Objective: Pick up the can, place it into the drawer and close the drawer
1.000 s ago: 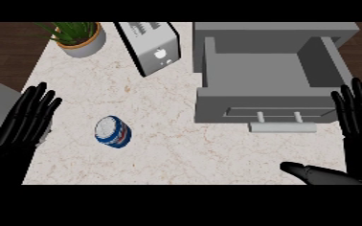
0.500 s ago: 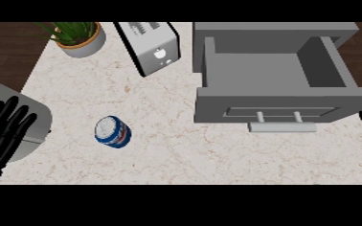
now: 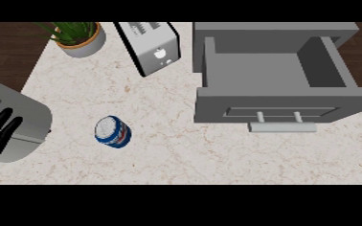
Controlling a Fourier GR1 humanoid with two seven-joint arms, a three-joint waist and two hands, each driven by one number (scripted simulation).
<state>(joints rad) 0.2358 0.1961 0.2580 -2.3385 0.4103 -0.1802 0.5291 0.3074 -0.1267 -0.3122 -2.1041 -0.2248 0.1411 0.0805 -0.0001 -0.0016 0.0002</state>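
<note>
Gaping drawer (image 3: 272,72): pulled out at the right of the counter (image 3: 176,163), well apart from the can; best loaded from above.
Left forearm (image 3: 27,131): at the left edge, near the can; I would sweep in from the can's left.
Can (image 3: 113,131): apparently upright on the counter; I should wrap its wall.
Left hand (image 3: 10,123): mostly cut off; spread or curled, I cannot tell.
Right hand: out of sight.

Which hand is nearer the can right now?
Left. The left hand is at the view's left edge, apart from the can; the right hand is out of view.
</note>
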